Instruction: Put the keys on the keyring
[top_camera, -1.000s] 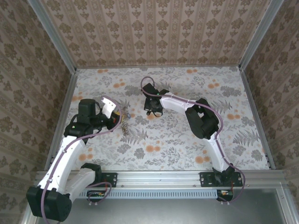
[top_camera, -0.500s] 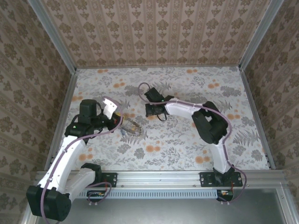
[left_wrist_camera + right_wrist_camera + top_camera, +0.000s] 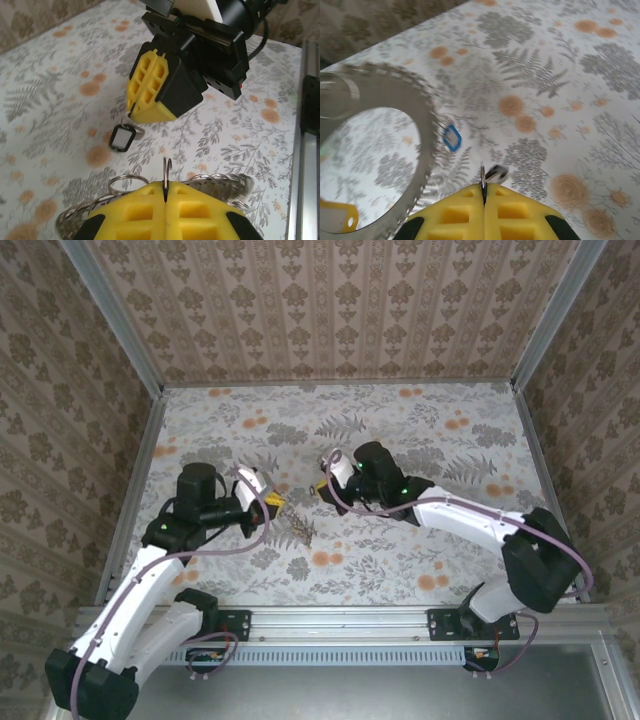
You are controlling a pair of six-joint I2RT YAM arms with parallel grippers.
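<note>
My left gripper (image 3: 272,503) (image 3: 166,189) is shut on a thin wire loop of the keyring (image 3: 227,181), whose beaded hoop curls out on both sides under the yellow fingers. From above, the keyring (image 3: 300,531) hangs just right of that gripper. My right gripper (image 3: 322,488) (image 3: 145,95) faces it from a short way off, shut on the small ring of the black-headed key (image 3: 122,138), which dangles below its tips. In the right wrist view the right gripper (image 3: 483,192) pinches that key (image 3: 496,173). The toothed keyring (image 3: 427,135) looms at the left, with a blue-edged key (image 3: 451,138) beside its rim.
The floral tablecloth (image 3: 400,550) covers the table. Wallpapered walls (image 3: 340,310) close in the back and both sides. An aluminium rail (image 3: 340,620) (image 3: 310,150) runs along the near edge by the arm bases.
The right arm has lifted its gripper from the middle of the table and turned it to face the left gripper, its elbow now out to the right. The left gripper has moved a little right with the keyring.
</note>
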